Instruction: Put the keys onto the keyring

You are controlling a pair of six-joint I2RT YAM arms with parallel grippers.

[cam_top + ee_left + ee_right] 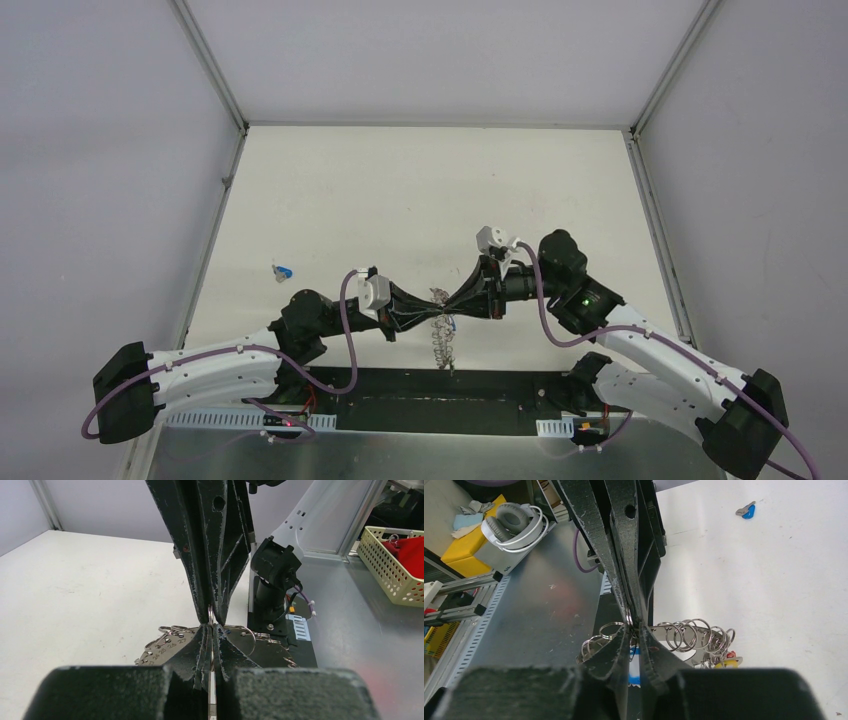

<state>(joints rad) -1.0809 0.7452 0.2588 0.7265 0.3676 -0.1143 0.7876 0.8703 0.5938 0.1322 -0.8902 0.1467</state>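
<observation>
The keyring [440, 348] hangs between my two arms, a grey metal band edged with wire loops. It also shows in the right wrist view [696, 636] and in the left wrist view [165, 646], where it bears stamped numbers. My left gripper [432, 302] [211, 630] and right gripper [450, 298] [634, 629] meet tip to tip, both shut on one small wire loop [211, 616] at the keyring's top. A blue key head [634, 664] shows through the gap behind the right fingers. Red and yellow keys [726, 660] hang on the keyring. Another blue key [283, 270] [747, 511] lies on the table to the left.
The white table [420, 190] has grey walls on three sides. A black strip and a metal shelf [400, 440] run along the near edge by the arm bases. A yellow basket [395, 565] and white headphones [514, 522] lie off the table.
</observation>
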